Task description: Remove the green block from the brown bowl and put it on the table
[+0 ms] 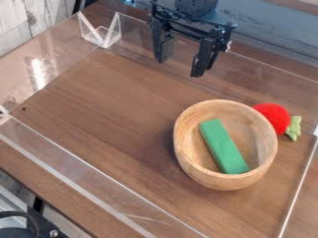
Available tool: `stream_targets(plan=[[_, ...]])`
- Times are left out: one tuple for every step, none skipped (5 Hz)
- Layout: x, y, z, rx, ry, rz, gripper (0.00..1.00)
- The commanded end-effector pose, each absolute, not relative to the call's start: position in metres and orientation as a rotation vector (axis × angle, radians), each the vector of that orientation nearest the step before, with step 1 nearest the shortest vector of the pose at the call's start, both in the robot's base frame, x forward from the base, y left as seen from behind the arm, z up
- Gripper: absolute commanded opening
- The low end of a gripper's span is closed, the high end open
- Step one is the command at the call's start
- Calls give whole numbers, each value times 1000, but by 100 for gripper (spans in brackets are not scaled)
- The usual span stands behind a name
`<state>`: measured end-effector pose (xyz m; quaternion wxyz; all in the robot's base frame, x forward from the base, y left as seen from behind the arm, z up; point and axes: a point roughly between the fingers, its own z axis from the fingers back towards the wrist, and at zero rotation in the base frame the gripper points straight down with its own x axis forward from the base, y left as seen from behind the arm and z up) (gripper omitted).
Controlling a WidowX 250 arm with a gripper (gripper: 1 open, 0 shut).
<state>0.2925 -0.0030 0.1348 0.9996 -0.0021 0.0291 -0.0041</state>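
Note:
The green block [225,146] lies flat inside the brown bowl [191,149], slanting from upper left to lower right. That bowl stands at the right of the table [99,116]. My gripper [180,58] hangs at the top centre, well above and to the left of the bowl. It points down with its two dark fingers [159,48] spread apart, open and holding nothing.
A red strawberry-like toy [273,115] with green leaves rests against the bowl's far right side. Low clear acrylic walls [62,167] edge the tabletop. A folded clear piece [99,31] stands at the back left corner.

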Motion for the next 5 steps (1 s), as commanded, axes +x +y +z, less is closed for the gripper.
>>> stream_targets(plan=[[284,-30,125,-20,80,76,100],[267,-43,110,-41,99,239,100],[259,-60,101,-71,73,405,100],[255,-73,91,-105,42,549,100],[247,-68,86,-132,12,656,100]])
